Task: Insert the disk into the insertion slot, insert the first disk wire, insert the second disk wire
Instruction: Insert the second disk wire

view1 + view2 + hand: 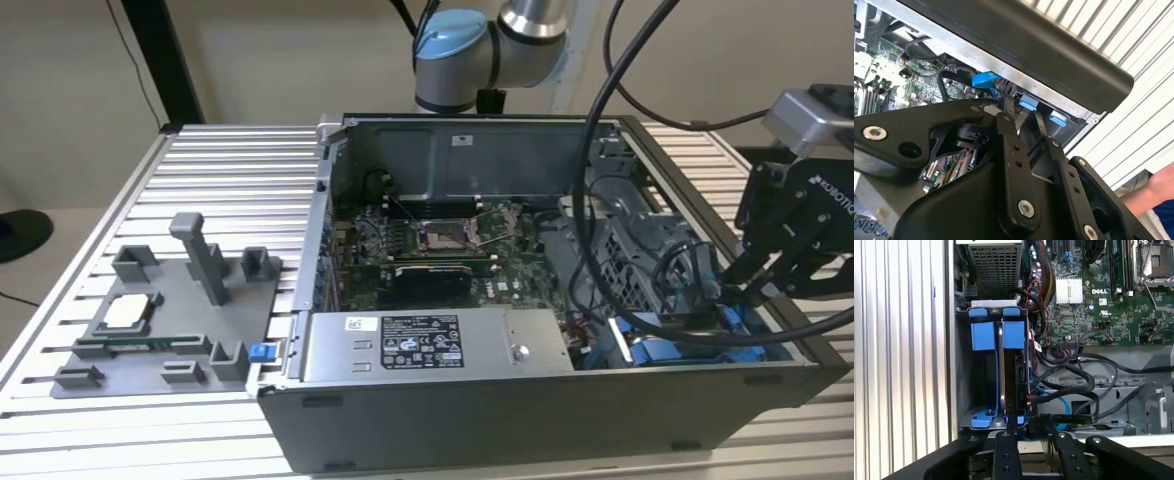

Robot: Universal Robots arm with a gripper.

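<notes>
Near, on the exterior view's right: tool (742, 292) dipped into the corner of the open case (534, 425) on the counter (227, 160), right at the insertion slot (963, 370). Inside that slot, standing on edge in its blue frame, the disk (1015, 370), tool at its end. Pinching or merely touching? Not pinching. Just beside, black cables (1074, 382). Leftward, the grey power-supply box (427, 345). Farther in, the motherboard (427, 250). Far back, the arm (494, 45).

Grey fixture tray (147, 335) rests on slatted table (240, 160), to the exterior view's left of computer case (534, 420). Inside the case, labelled power-supply box (534, 345) adjoins motherboard (514, 285).
</notes>
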